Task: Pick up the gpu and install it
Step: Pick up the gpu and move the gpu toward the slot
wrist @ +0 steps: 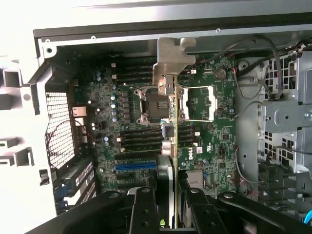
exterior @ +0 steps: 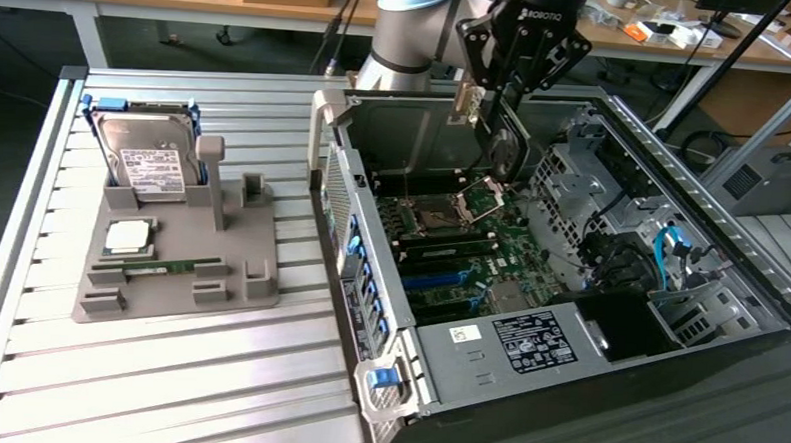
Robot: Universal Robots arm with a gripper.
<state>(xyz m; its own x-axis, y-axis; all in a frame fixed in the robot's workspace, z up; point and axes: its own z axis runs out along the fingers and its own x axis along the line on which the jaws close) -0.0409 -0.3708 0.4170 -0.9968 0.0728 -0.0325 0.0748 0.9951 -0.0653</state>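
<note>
The gpu [exterior: 503,151] is clamped between the fingers [wrist: 144,209] of the gripper [exterior: 499,86], which are closed on the card's two faces. The card is held on edge above the open case [exterior: 497,346], over the middle of the board. In the wrist view the gpu [wrist: 174,146] is seen edge-on as a thin line running away from the gripper [wrist: 170,214] across the board [wrist: 126,117]. Its silver bracket [wrist: 170,56] lies at the far end, and the socket [wrist: 153,105] is seen just beside the line. The card does not touch the board. On the exterior view's left, well apart from the case, a grey holder [exterior: 246,275] is set on the slatted table [exterior: 176,372]. A drive [exterior: 151,166] is stood upright in it, and a green stick [exterior: 166,268] is laid nearer the camera.
</note>
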